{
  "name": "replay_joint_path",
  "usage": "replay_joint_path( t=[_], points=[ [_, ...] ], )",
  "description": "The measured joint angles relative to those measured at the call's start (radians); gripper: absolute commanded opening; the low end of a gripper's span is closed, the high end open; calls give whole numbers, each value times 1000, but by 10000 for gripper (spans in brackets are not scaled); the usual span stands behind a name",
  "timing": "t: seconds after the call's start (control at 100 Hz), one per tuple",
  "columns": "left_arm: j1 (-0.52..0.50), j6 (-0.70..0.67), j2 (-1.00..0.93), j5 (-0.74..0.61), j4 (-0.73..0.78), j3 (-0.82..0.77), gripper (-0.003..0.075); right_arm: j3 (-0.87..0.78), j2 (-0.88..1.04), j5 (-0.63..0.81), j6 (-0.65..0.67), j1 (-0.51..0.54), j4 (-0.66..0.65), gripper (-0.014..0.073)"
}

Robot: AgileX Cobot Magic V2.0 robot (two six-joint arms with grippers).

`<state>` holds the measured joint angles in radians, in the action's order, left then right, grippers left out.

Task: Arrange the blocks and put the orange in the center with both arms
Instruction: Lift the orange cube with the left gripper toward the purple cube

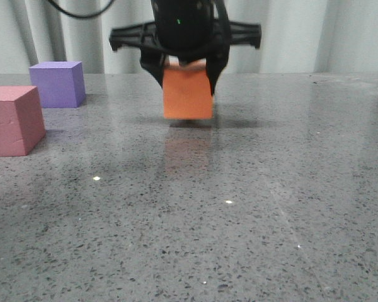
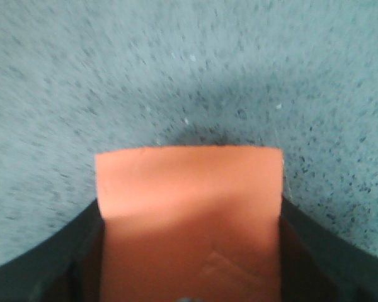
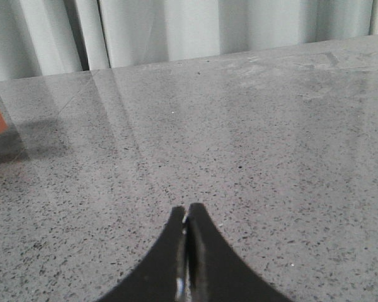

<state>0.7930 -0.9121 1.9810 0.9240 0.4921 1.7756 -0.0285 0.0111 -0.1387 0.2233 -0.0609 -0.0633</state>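
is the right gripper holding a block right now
No, the right gripper has its fingertips pressed together over bare table, with nothing between them.

You see the pinkish-red cube [image 1: 12, 121] cut off by the front view's left edge. The left gripper [image 1: 188, 74] hides the orange cube's [image 1: 188, 93] top, and its arm leaves the frame. The left wrist view is blurred.

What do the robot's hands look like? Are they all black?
Yes, mostly black. The left gripper has a chunky black body with a tiny red light, two flat bars sticking out sideways like wings, and angular fingers. A black cable loops above it. The right gripper shows two curved black fingers that narrow to thin tips, shaped like a beak.
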Motion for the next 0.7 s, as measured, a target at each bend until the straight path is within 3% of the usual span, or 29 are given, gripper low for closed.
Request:
replay_joint_path(
  t=[0.31, 0.7],
  points=[
    [0, 0, -164, 112, 229, -13, 64, 0, 0, 0, 0, 0, 0, -68],
    [-122, -23, -340, 53, 260, -280, 64, 0, 0, 0, 0, 0, 0, -68]
  ],
)
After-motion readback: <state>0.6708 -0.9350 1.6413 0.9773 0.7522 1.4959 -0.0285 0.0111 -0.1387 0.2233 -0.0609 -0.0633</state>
